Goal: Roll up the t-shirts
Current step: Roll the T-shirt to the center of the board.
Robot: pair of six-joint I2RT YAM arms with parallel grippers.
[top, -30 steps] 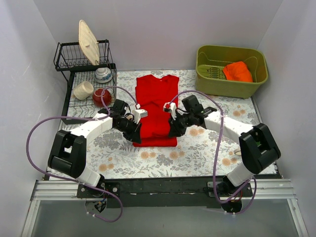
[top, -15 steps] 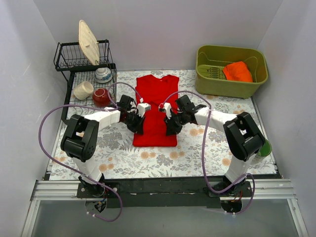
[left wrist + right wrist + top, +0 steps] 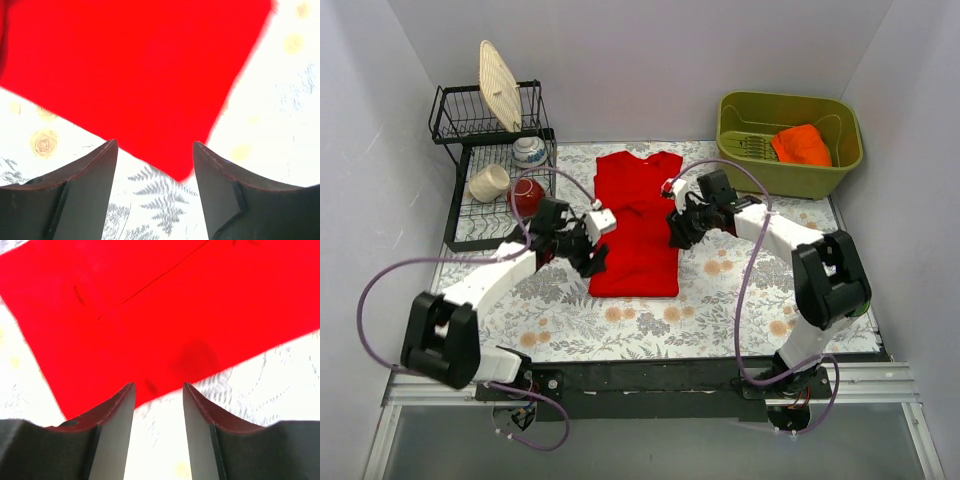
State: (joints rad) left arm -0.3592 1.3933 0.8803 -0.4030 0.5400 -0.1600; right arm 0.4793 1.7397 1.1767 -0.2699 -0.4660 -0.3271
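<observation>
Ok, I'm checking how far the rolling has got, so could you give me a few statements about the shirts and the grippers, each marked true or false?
1. The red t-shirt lies flat on the table, not yet rolled. True.
2. The orange bundle lies on the table next to the red t-shirt. False: it sits in the green tub.
3. The left gripper is clamped on the shirt's hem. False: its jaws stand apart with nothing between them.
4. The right gripper is open at the shirt's edge. True.
5. A red bowl sits in the dish rack. True.
</observation>
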